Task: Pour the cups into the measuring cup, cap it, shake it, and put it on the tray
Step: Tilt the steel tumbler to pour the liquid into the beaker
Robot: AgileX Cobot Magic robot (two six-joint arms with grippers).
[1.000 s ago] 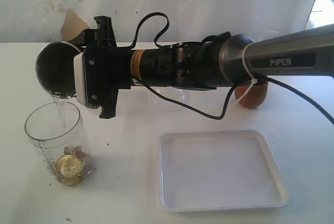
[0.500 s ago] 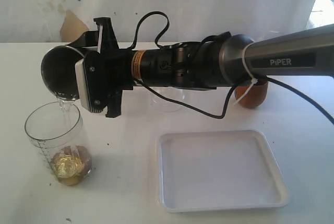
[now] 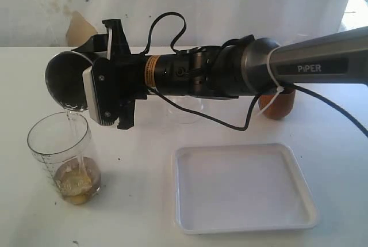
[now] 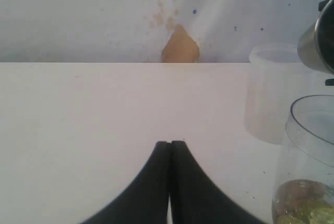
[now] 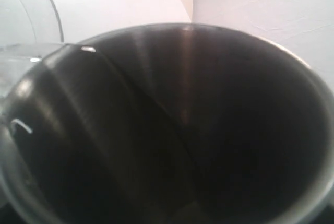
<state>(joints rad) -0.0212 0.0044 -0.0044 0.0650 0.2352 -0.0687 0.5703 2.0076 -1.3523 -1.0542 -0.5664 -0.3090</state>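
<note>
Moved: tumbler (image 3: 64, 83) tips more, pouring into measuring cup (image 3: 59, 155).
Right gripper (image 3: 80, 80): wide, holding tumbler.
Left gripper (image 4: 169, 148): closed, holding nothing.

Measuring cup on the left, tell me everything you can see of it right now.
The measuring cup is a tall clear plastic cylinder with no lid on its open top and black graduation marks printed down its side. It stands upright on the white table, at the left of the exterior view. A shallow layer of yellow-brown liquid with pale lumps sits at its bottom. A thin stream falls into it from the tilted steel tumbler held over its rim. Nothing grips it.
</note>
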